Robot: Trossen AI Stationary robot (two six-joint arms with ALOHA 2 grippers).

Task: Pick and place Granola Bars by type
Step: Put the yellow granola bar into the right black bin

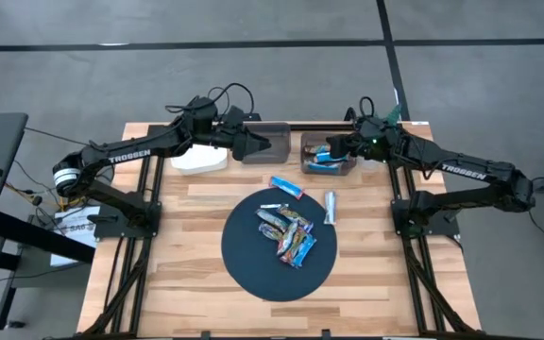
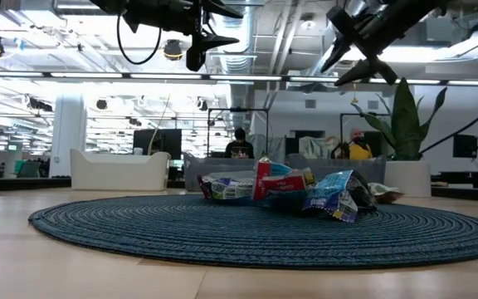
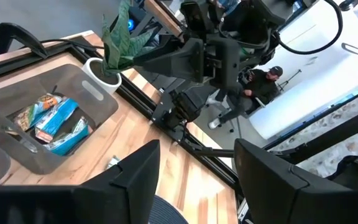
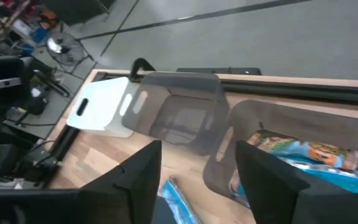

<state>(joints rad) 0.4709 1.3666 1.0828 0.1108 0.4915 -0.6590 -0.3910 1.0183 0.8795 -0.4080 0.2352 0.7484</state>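
Observation:
Several granola bars [image 1: 289,234] in blue, white-blue and orange-brown wrappers lie heaped on a round dark mat [image 1: 244,264]; the low view shows the heap [image 2: 289,187] too. One blue bar [image 1: 287,187] and one silvery bar [image 1: 330,206] lie on the wood past the mat. More bars [image 1: 327,162] fill the right grey bin [image 3: 48,121]. My left gripper [image 1: 264,145] hovers open and empty over the middle grey bin [image 4: 179,118]. My right gripper [image 1: 327,151] hovers open and empty over the right bin. Nothing sits between either pair of fingers [image 3: 197,155] [image 4: 197,155].
A white bin [image 1: 199,159] stands at the table's far left, beside the middle grey bin. Black rails run along the table's far edge and sides. Bare wood shows left, right and near of the mat. A potted plant stands at the table's far right corner, and people show in the room beyond.

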